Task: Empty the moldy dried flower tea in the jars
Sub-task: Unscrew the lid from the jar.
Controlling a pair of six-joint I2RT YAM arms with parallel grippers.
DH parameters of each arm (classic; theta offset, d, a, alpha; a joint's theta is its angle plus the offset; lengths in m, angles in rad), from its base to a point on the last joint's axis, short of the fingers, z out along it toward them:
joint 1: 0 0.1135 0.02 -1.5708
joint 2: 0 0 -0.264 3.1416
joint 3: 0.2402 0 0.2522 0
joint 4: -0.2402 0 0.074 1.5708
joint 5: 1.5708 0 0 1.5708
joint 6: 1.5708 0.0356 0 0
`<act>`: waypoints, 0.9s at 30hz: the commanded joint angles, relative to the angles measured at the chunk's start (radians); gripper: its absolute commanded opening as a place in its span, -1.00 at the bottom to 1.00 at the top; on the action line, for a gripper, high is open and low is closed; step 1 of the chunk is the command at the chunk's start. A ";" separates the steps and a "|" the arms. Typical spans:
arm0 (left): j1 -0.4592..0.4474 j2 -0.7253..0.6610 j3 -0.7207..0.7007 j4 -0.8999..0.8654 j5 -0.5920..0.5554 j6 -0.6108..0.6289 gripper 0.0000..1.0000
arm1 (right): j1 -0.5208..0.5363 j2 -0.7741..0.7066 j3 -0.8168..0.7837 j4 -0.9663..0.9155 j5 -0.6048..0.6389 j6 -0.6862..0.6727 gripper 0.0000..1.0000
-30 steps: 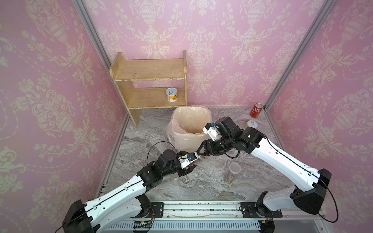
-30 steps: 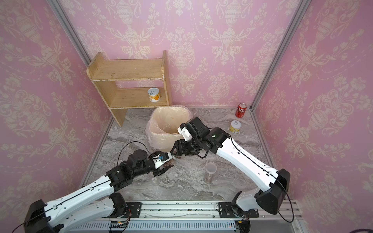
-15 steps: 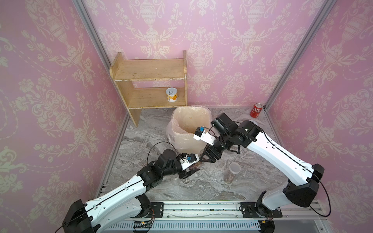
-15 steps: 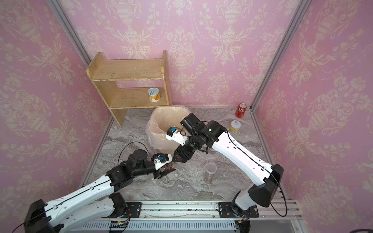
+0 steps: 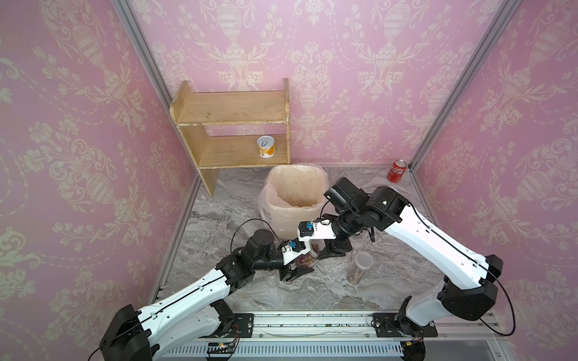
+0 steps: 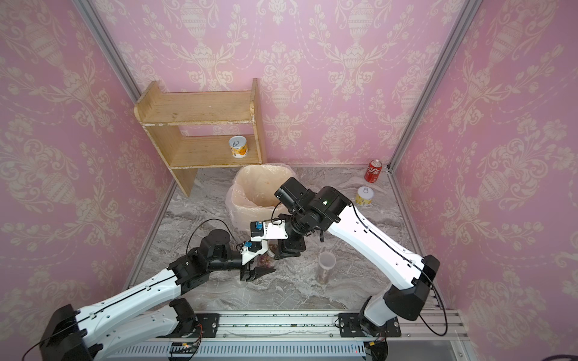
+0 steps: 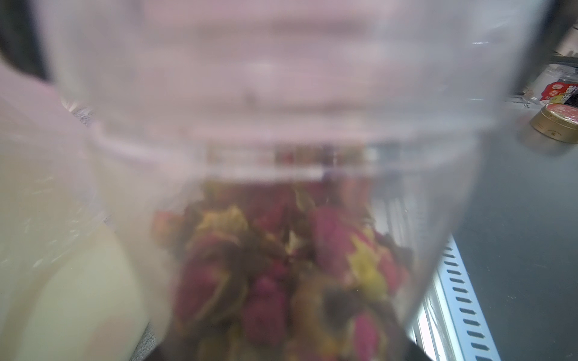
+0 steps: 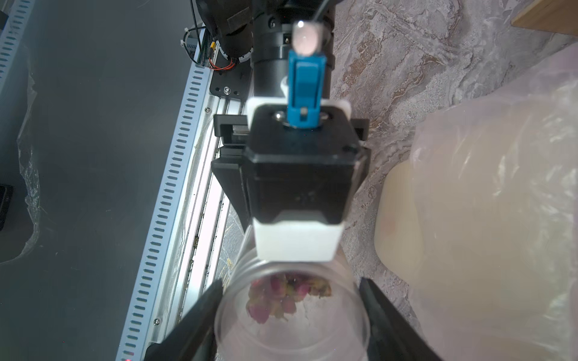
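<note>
Right wrist view: short clear cylindrical plastic jar (image 8: 292, 325), lower centre, holds small heap pink-brown dried flower buds (image 8: 281, 297). Left tool (image 5: 298, 270) clamps jar body. Right tool (image 8: 289, 283) fingers flank rim; grip unclear. Grey veined marble bench (image 8: 391, 78) beneath.

The jar (image 5: 308, 258) sits between the left gripper (image 5: 301, 268) and right gripper (image 5: 320, 247); the bin (image 5: 312, 206) stands behind them, a second jar (image 5: 359, 268) right of the right gripper.
</note>
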 commanded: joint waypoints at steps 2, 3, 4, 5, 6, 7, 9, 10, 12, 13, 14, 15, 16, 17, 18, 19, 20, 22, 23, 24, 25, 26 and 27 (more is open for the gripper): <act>0.007 -0.023 0.001 0.056 -0.061 -0.018 -0.44 | 0.017 -0.032 -0.014 0.111 -0.018 0.073 0.53; 0.007 -0.030 -0.001 0.049 -0.086 -0.007 -0.44 | 0.014 -0.059 -0.024 0.137 -0.040 0.113 0.59; 0.007 -0.037 -0.003 0.042 -0.109 0.002 -0.45 | 0.011 -0.090 -0.045 0.183 -0.059 0.166 0.70; 0.007 -0.043 -0.004 0.038 -0.133 0.009 -0.45 | 0.009 -0.125 -0.067 0.225 -0.069 0.214 0.77; 0.006 -0.050 -0.007 0.034 -0.160 0.018 -0.45 | 0.007 -0.168 -0.096 0.282 -0.072 0.279 0.86; 0.007 -0.055 -0.008 0.027 -0.184 0.027 -0.44 | 0.007 -0.210 -0.130 0.337 -0.073 0.349 0.93; 0.007 -0.064 -0.009 0.017 -0.225 0.047 -0.45 | 0.006 -0.287 -0.191 0.432 -0.046 0.509 0.99; 0.007 -0.068 -0.009 0.016 -0.246 0.056 -0.45 | 0.006 -0.320 -0.220 0.467 -0.021 0.594 0.99; 0.007 -0.073 -0.008 0.010 -0.281 0.079 -0.45 | 0.003 -0.365 -0.252 0.498 0.064 0.770 0.99; 0.007 -0.074 -0.004 0.005 -0.298 0.092 -0.46 | -0.002 -0.375 -0.252 0.487 0.122 0.861 0.98; 0.007 -0.075 -0.002 -0.001 -0.311 0.107 -0.46 | -0.012 -0.373 -0.245 0.464 0.156 0.932 0.97; 0.007 -0.073 0.003 -0.009 -0.323 0.123 -0.47 | -0.024 -0.363 -0.233 0.424 0.186 0.999 0.97; 0.007 -0.070 0.008 -0.017 -0.335 0.137 -0.47 | -0.033 -0.350 -0.216 0.376 0.218 1.056 0.96; 0.007 -0.067 0.012 -0.023 -0.343 0.147 -0.47 | -0.039 -0.334 -0.202 0.340 0.238 1.102 0.97; 0.007 -0.063 0.018 -0.033 -0.352 0.160 -0.48 | -0.041 -0.318 -0.191 0.303 0.255 1.143 0.97; 0.004 -0.059 0.026 -0.043 -0.360 0.171 -0.48 | -0.042 -0.300 -0.183 0.280 0.257 1.176 0.96; 0.005 -0.056 0.032 -0.052 -0.366 0.180 -0.48 | -0.041 -0.288 -0.181 0.269 0.251 1.204 0.96; 0.005 -0.046 0.046 -0.069 -0.380 0.198 -0.49 | -0.041 -0.261 -0.188 0.273 0.224 1.252 0.93; 0.004 -0.044 0.049 -0.074 -0.387 0.204 -0.50 | -0.041 -0.250 -0.192 0.277 0.213 1.268 0.92; 0.004 -0.042 0.053 -0.079 -0.396 0.210 -0.51 | -0.041 -0.238 -0.196 0.281 0.205 1.284 0.91; 0.003 -0.041 0.057 -0.081 -0.402 0.214 -0.51 | -0.041 -0.225 -0.197 0.281 0.199 1.300 0.90; 0.003 -0.040 0.058 -0.084 -0.404 0.216 -0.51 | -0.041 -0.215 -0.195 0.281 0.194 1.307 0.90; 0.003 -0.039 0.059 -0.086 -0.406 0.219 -0.51 | -0.042 -0.202 -0.193 0.283 0.190 1.315 0.89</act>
